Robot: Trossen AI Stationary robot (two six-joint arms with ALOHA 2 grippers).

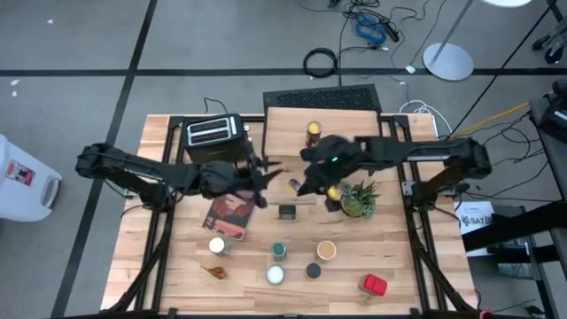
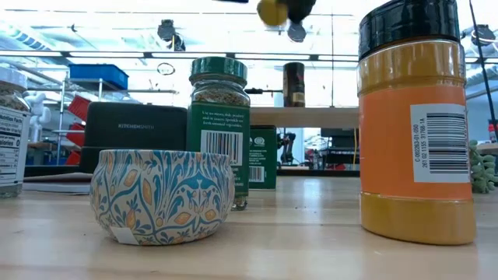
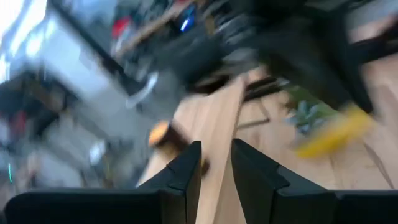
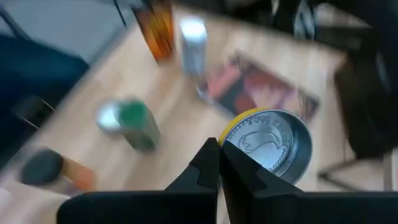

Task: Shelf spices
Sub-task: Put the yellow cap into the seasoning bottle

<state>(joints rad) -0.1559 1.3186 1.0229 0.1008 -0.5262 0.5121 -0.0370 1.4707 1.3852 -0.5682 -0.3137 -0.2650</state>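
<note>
Gripping a round yellow-sided tin (image 4: 268,142) with an embossed silvery metal lid, the right gripper (image 4: 219,155) has its fingers pressed together on the rim, centre frame in the high view, below the light wooden shelf (image 1: 341,122). The left gripper (image 3: 216,163), over the reddish book (image 1: 232,213), has its fingers slightly parted and empty.

White lettering "KITCHENSMITH" shows on the black toaster (image 2: 134,124) in the low view. The green-lidded spice jar (image 2: 219,128) carries a barcode and small print too fine to read. The orange-labelled jar (image 2: 416,117) shows a barcode with tiny unreadable digits. The jar at the left edge (image 2: 11,132) bears a nutrition panel, unreadable.
</note>
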